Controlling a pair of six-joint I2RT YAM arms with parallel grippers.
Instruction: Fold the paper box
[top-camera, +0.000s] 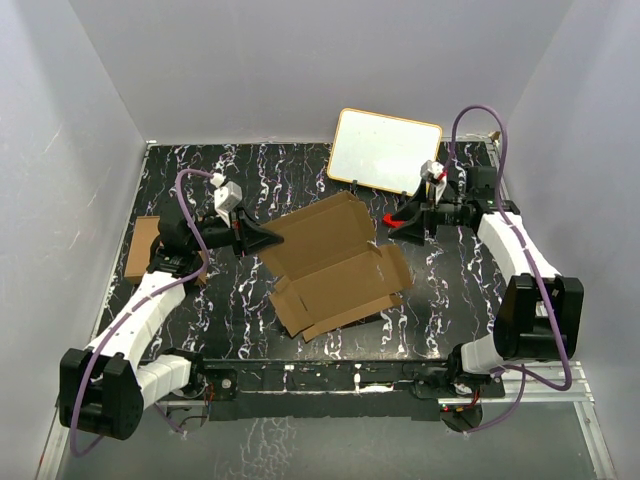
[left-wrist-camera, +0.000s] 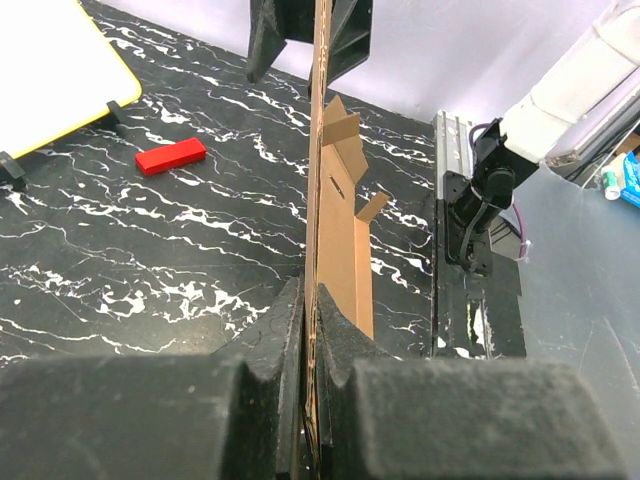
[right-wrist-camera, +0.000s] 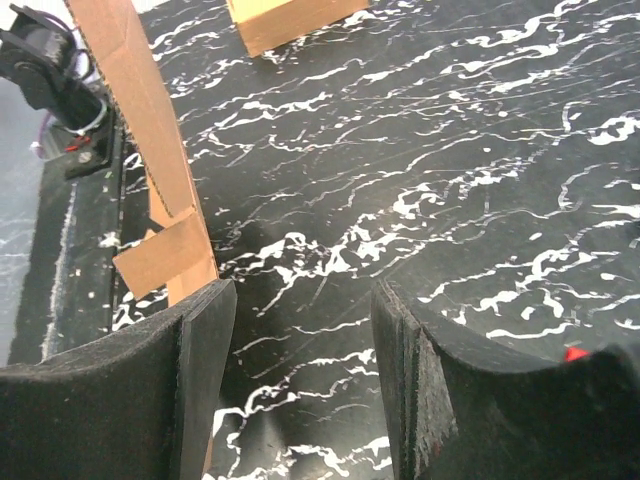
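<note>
Left gripper (left-wrist-camera: 310, 325) clenched on the left edge of the box (top-camera: 335, 265), sheet pinched edge-on between its pads. Right gripper (right-wrist-camera: 300, 300) released: jaws apart, nothing between them, a box flap just beside one finger. Box is an opened-out brown sheet, mid-table (top-camera: 250, 330). Red block (left-wrist-camera: 171, 155) and white board (top-camera: 385, 150) behind it. Cartons (top-camera: 145, 245) at the far left.

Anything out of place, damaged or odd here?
Nothing looks spilled or torn. The paper box is unfolded and lies skewed, its left edge clamped in the left gripper, while the right gripper stands open beside it. The white board at the back sits askew.
</note>
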